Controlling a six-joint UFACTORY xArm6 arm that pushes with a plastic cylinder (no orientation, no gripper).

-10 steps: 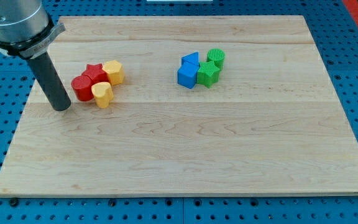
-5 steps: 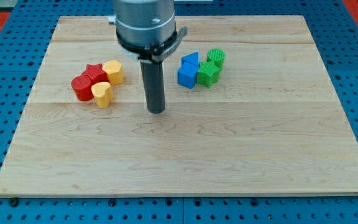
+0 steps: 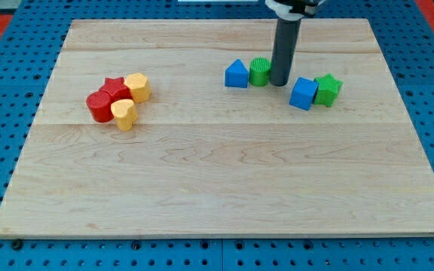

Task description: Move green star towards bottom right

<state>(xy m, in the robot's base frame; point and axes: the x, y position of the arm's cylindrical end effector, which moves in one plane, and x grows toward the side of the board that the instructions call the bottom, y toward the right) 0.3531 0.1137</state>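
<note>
The green star (image 3: 327, 89) lies on the wooden board (image 3: 224, 181) at the upper right, touching a blue cube (image 3: 304, 93) on its left. My tip (image 3: 279, 82) rests on the board just left of the blue cube and right against a green cylinder (image 3: 260, 71). A blue triangular block (image 3: 236, 74) sits left of that cylinder, touching it. The dark rod runs up from the tip and out of the view's top.
A cluster at the view's left holds a red star (image 3: 114, 88), a red cylinder (image 3: 98, 105), a yellow hexagonal block (image 3: 137, 87) and a yellow heart-like block (image 3: 123, 114). A blue pegboard surrounds the board.
My tip has swept from the board's left to the upper right. The blue cube and green star have shifted right, away from the green cylinder and the blue triangular block.
</note>
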